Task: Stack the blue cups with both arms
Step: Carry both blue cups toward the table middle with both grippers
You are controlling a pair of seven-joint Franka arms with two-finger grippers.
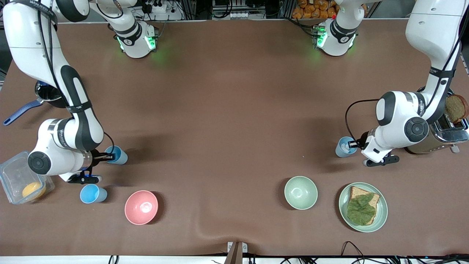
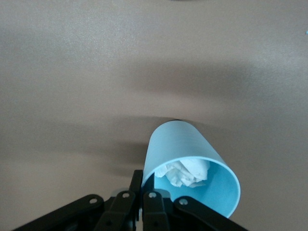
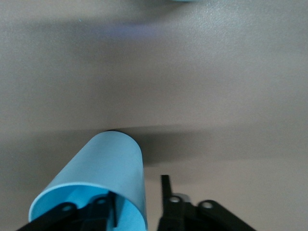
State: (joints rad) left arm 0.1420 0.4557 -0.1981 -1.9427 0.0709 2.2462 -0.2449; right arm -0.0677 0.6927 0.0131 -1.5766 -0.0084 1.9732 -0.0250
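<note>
A paler blue cup (image 1: 343,147) with crumpled white paper inside stands toward the left arm's end of the table. My left gripper (image 1: 354,144) is shut on its rim, one finger inside and one outside; the left wrist view shows the cup (image 2: 185,144) and the gripper (image 2: 144,182). A sky blue cup (image 1: 117,154) stands toward the right arm's end. My right gripper (image 1: 106,157) is open and straddles its wall, as the right wrist view shows for the cup (image 3: 106,163) and the gripper (image 3: 139,197). A second sky blue cup (image 1: 93,193) stands nearer the front camera.
A pink bowl (image 1: 141,207) and a pale green bowl (image 1: 301,192) stand near the front. A plate (image 1: 381,216) holds bread and lettuce. A toaster (image 1: 445,134) is beside the left arm. A clear container (image 1: 11,172) and a blue-handled pan (image 1: 22,110) are beside the right arm.
</note>
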